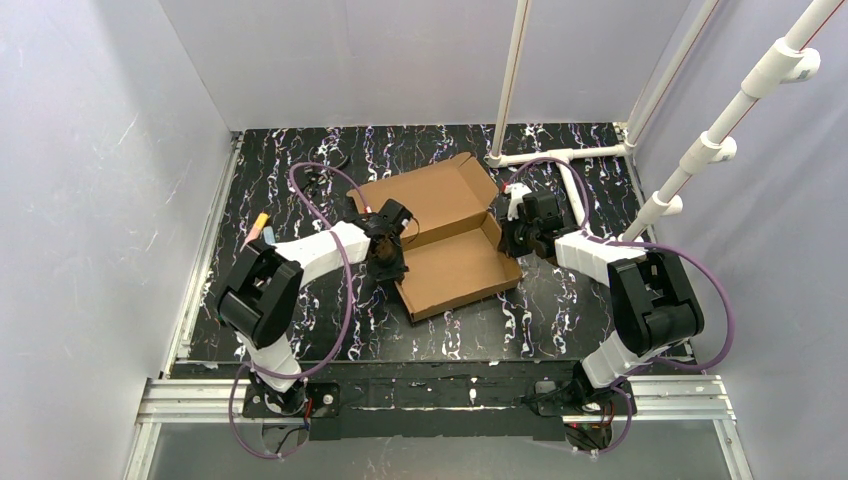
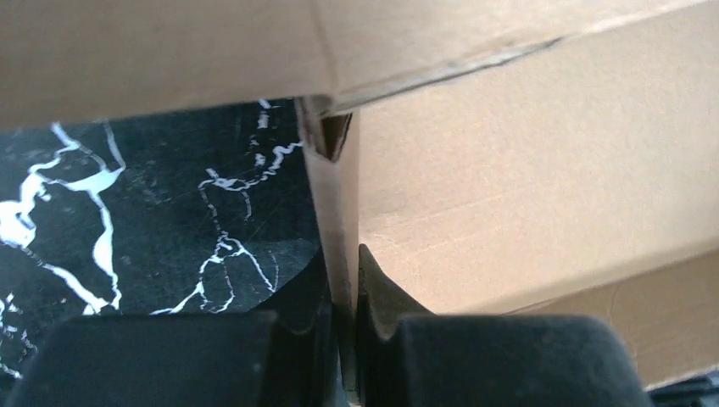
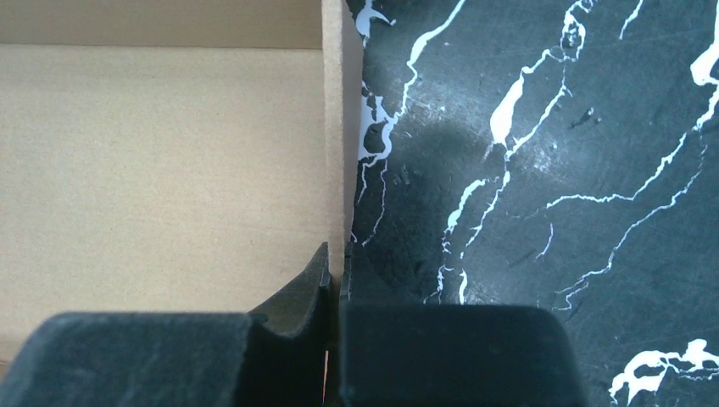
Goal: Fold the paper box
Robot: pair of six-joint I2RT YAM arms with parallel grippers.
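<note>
1. Brown cardboard, the paper box (image 1: 452, 262) lies open at the middle of the black marbled table (image 1: 280, 160), with its lid panel flat toward the far side.
2. White pipe framing (image 1: 560, 156) stands just behind my right gripper (image 1: 520, 238). A purple cable (image 1: 349, 295) hangs off my left arm beside the box.
3. My left gripper (image 1: 386, 258) pinches the box's left side wall, and my right gripper pinches its right wall.
4. Only the wrist views show the grips: left fingers (image 2: 386, 292) and right fingers (image 3: 297, 297) are each pressed on an upright wall. Only the overhead view shows the whole box.
</note>
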